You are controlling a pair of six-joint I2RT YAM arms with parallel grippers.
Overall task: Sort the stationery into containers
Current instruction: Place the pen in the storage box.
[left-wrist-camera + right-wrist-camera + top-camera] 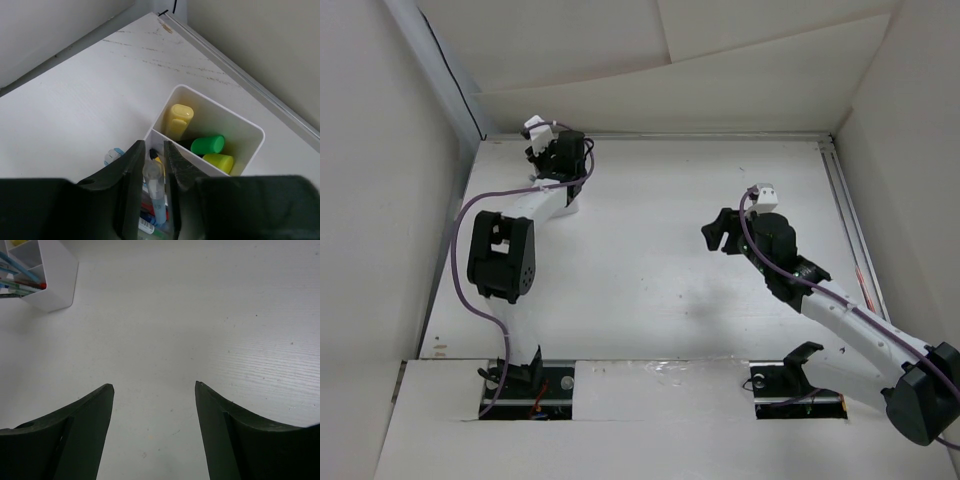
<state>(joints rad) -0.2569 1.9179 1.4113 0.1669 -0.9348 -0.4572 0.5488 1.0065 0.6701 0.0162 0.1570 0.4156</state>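
Left wrist view: left gripper (154, 148) almost shut, pinching a slim pen with a clear cap and teal-blue barrel (156, 192) between its pads, clear end uppermost. Directly beneath the jaws, crowded with other pens: the narrow compartment of a small white translucent plastic rectangular box (251, 147). Just beyond the fingertips, in the end compartment: a stubby pale-yellow capped marker (178, 119), a green cap (208, 145) and a yellow-green cap (219, 162). Right gripper (154, 390) spread wide, holding nothing, hovering over bare white table (210, 315), with the box well off to the upper left of its jaws.

Likely risks from here:
- Letting go while tilted, sending the pen against the divider and out over the wall.
- Snagging on the pens packed below the jaws and ending up standing proud.
- Nudging the light box with the fingertips on withdrawal and tipping it, unbraced by the other arm.
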